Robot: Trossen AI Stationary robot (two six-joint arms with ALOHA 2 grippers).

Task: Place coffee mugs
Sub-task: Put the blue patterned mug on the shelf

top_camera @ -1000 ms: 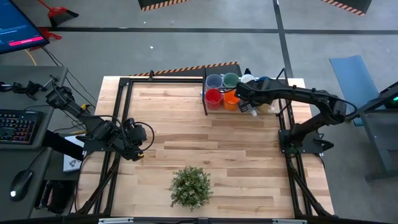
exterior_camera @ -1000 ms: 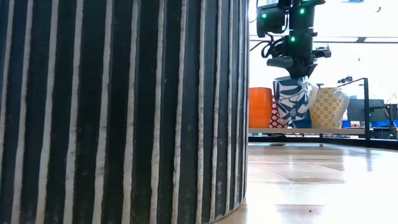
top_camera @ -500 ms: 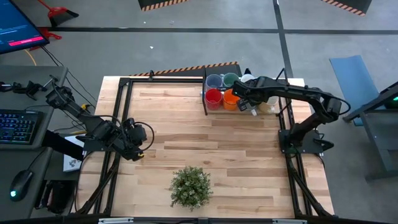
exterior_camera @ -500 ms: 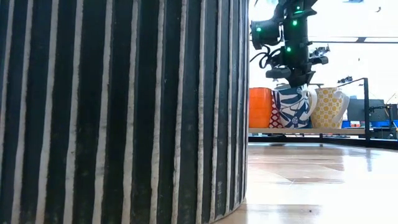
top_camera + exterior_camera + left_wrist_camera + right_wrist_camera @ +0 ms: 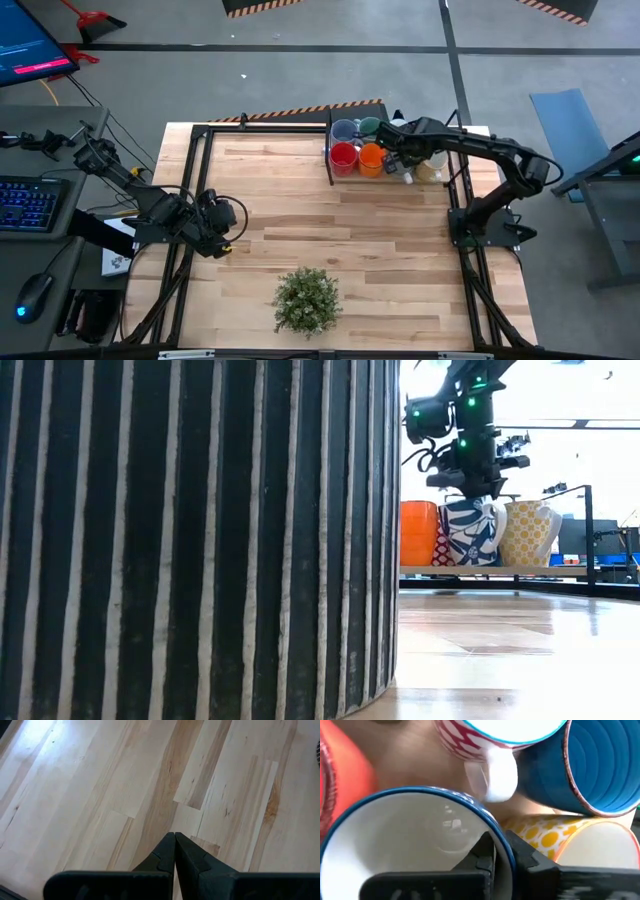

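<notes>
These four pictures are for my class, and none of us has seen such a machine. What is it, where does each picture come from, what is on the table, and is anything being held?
It is a robot with two dark arms at a wooden table, each ending in a two-finger pincer. One picture looks straight down. One sits at table height, where the striped pot of the leafy plant fills most of it. Two come from cameras on the wrists.

The mugs stand crowded at the far edge: a red mug, an orange mug and others. The right pincer is shut on the rim of the blue-and-white mug, which sits low among the others beside a yellow-dotted mug. The left pincer waits, shut and empty, over bare wood on the left.
</notes>
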